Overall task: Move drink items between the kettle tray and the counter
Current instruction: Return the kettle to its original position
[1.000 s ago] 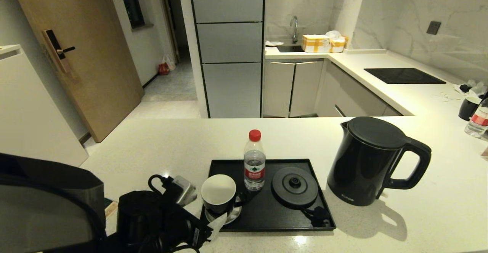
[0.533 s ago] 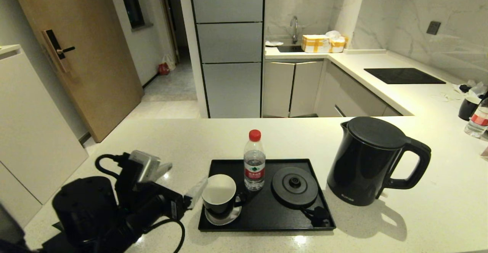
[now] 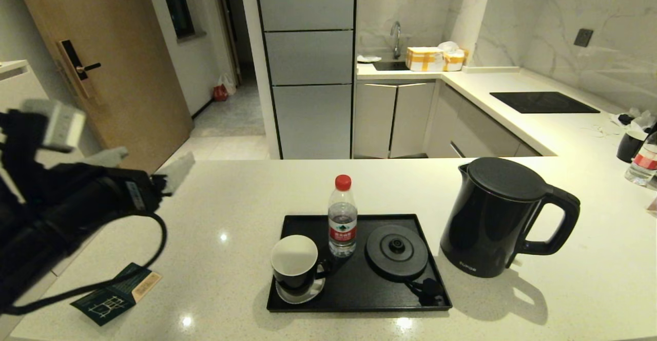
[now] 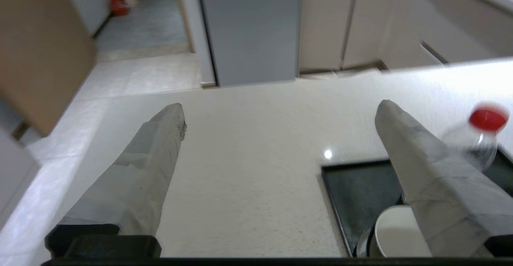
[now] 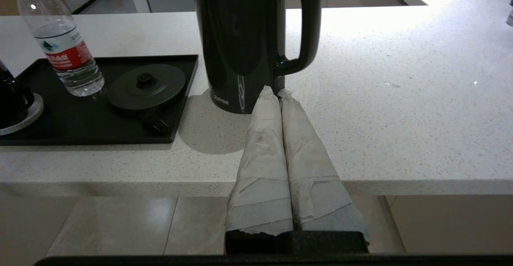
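The black kettle (image 3: pixel 500 218) stands on the off-white counter (image 3: pixel 231 212), just right of the black tray (image 3: pixel 354 287). On the tray are the red-capped bottle (image 3: pixel 342 218), the black mug (image 3: pixel 295 261) on a saucer, and the round base disc (image 3: pixel 396 251). My left gripper (image 3: pixel 146 164) hangs open and empty above the counter's left end, well left of the tray; its wrist view shows the tray corner (image 4: pixel 360 186), mug (image 4: pixel 400 234) and bottle (image 4: pixel 483 138). My right gripper (image 5: pixel 276 91) is shut and empty, well above the counter's front edge, facing the kettle (image 5: pixel 240 37).
A dark green card (image 3: pixel 115 294) lies on the counter's front left. A second mug (image 3: pixel 630 146) and bottle (image 3: pixel 644 164) stand at the far right. The black hob panel (image 3: pixel 544 102) lies further back, with boxes by the sink.
My left arm has risen and swung left, away from the mug at the tray's front-left corner. Kettle, bottle, mug and tray have not moved.
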Controlling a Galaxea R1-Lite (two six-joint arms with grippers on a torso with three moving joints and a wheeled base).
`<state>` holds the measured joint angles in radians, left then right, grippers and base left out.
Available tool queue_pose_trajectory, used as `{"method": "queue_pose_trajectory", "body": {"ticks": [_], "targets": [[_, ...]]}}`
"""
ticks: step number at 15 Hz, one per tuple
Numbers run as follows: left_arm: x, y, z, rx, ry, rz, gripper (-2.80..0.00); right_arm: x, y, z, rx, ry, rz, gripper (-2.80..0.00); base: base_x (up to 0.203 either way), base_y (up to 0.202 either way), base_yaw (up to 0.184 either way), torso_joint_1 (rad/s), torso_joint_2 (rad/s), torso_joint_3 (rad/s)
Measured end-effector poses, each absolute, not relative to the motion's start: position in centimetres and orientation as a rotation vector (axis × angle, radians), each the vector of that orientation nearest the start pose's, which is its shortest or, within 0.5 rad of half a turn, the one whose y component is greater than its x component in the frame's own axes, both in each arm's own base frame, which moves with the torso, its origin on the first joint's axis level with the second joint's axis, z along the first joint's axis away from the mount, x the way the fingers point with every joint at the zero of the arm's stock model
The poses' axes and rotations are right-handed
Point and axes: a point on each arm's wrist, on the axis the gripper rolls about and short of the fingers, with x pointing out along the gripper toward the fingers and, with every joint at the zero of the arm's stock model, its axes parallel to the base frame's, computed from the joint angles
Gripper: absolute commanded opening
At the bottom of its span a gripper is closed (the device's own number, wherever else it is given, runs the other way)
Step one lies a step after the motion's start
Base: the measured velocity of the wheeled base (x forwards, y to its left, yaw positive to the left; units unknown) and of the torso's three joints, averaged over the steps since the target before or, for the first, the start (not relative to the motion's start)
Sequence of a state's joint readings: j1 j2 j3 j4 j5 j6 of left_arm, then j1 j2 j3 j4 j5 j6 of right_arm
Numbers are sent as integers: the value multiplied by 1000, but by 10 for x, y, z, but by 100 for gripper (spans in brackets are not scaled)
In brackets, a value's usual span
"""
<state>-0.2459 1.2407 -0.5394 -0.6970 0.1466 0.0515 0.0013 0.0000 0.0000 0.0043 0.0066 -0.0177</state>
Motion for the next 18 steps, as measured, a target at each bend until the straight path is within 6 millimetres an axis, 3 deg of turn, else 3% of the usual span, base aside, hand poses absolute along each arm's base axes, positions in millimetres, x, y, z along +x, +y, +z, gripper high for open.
{"method": "queue_pose_trajectory", "body": {"ticks": [2, 5, 10, 12, 14, 16, 18], "targets": [[145, -27, 268, 33, -9, -59, -280, -23, 0, 75, -18, 5, 8, -280, 0, 0, 0, 0, 0, 0], [75, -10, 312, 18, 15, -17, -280, -23, 0, 75, -18, 4, 8, -280, 0, 0, 0, 0, 0, 0], [-54, 13, 356, -9, 7, 99, -280, -23, 0, 75, -18, 4, 7, -280, 0, 0, 0, 0, 0, 0], [-108, 19, 351, -13, 24, 127, -280, -23, 0, 75, -18, 4, 7, -280, 0, 0, 0, 0, 0, 0], [-142, 20, 325, -3, 86, 134, -280, -23, 0, 75, -18, 4, 7, -280, 0, 0, 0, 0, 0, 0], [-155, 15, 286, -1, 130, 88, -280, -23, 0, 75, -18, 5, 7, -280, 0, 0, 0, 0, 0, 0], [-157, 8, 241, -5, 128, -18, -280, -23, 0, 75, -18, 5, 7, -280, 0, 0, 0, 0, 0, 0]]}}
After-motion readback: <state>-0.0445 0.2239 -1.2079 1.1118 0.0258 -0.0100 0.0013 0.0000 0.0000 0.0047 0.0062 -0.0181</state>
